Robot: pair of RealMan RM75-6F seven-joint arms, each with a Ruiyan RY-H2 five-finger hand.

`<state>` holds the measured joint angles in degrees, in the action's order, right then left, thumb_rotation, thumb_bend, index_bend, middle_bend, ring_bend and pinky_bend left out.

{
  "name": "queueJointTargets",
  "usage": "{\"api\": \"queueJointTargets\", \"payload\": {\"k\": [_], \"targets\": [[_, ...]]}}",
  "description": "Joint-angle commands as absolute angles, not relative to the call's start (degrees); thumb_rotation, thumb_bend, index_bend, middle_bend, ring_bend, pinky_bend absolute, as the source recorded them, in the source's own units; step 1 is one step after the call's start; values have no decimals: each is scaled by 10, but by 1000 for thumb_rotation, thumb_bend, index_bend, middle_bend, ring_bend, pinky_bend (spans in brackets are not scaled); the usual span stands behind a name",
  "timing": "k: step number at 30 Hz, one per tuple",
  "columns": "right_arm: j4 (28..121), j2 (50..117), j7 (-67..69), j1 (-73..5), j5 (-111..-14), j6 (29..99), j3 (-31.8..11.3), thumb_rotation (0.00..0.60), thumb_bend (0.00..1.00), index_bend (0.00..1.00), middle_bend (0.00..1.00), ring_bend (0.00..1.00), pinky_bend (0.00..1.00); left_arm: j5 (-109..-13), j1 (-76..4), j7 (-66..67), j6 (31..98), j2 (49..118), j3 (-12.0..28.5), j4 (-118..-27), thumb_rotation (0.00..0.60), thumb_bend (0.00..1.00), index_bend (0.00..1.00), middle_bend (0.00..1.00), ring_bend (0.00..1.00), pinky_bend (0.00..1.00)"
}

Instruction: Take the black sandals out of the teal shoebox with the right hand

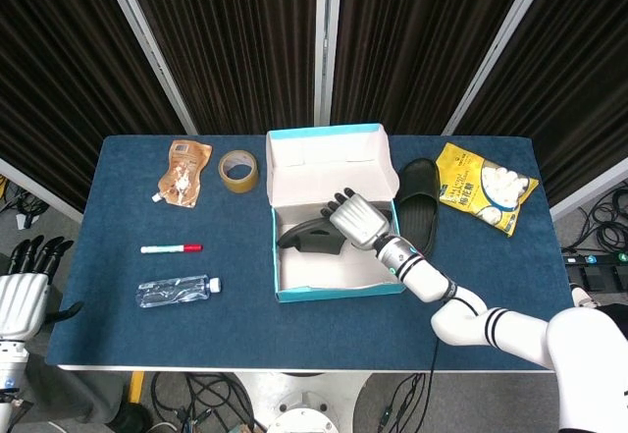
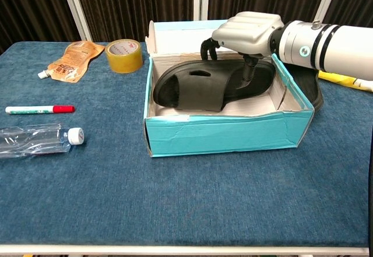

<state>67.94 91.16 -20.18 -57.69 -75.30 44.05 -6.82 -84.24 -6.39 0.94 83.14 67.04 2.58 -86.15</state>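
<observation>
Near the middle of the blue tabletop [image 1: 118, 315] stands the teal shoebox [image 2: 227, 136], lid flap raised at the back. One black sandal [image 2: 192, 91] lies inside it, toe toward the robot's left and heel resting against the right end wall. The right robot hand [image 2: 247, 31] sits over the heel half of that sandal, palm down; its dark fingers [image 2: 207, 46] curl over the far edge of the sandal and the thumb reaches down onto the footbed (contact looks likely in the chest view, but a firm grip cannot be confirmed). The sandal rests in the box, not lifted.

The second black sandal [image 1: 417, 212] lies on the tabletop just outside the box's right wall, between the box and a yellow snack bag [image 1: 486, 186] near the right rear corner.

The left robot hand [image 1: 22, 291] hangs beyond the tabletop's left edge, fingers extended and apart, holding nothing.

Other items on the left half of the tabletop:
- a roll of brown packing tape [image 2: 125, 55], lying flat just beside the box's rear left corner
- an orange-brown spouted pouch [image 2: 71, 60] to the left of the tape
- a white marker with a red cap [image 2: 38, 109], lying crosswise
- a crushed clear plastic bottle [image 2: 36, 140] with a white cap, nearest the front edge, just in front of the marker
</observation>
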Motion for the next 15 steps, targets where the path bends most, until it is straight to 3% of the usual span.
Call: {"api": "queueJointTargets", "payload": {"k": [1, 5, 11, 15], "targets": [[671, 921, -204, -576, -757, 445, -67, 600, 57, 329, 365, 291, 259, -841, -65, 6, 829, 671, 27, -859, 600, 68, 123, 92, 0, 46], [648, 940, -198, -572, -775, 468, -64, 600, 140, 441, 449, 382, 263, -838, -67, 2, 823, 674, 27, -854, 600, 69, 123, 92, 0, 46], [582, 986, -169, -562, -821, 524, -55, 600, 307, 683, 588, 505, 161, -842, -68, -5, 824, 679, 26, -846, 600, 68, 123, 93, 0, 46], [549, 993, -116, -564, -867, 550, -39, 600, 345, 764, 635, 549, 160, -841, -65, -8, 826, 679, 25, -844, 600, 68, 123, 93, 0, 46]]}}
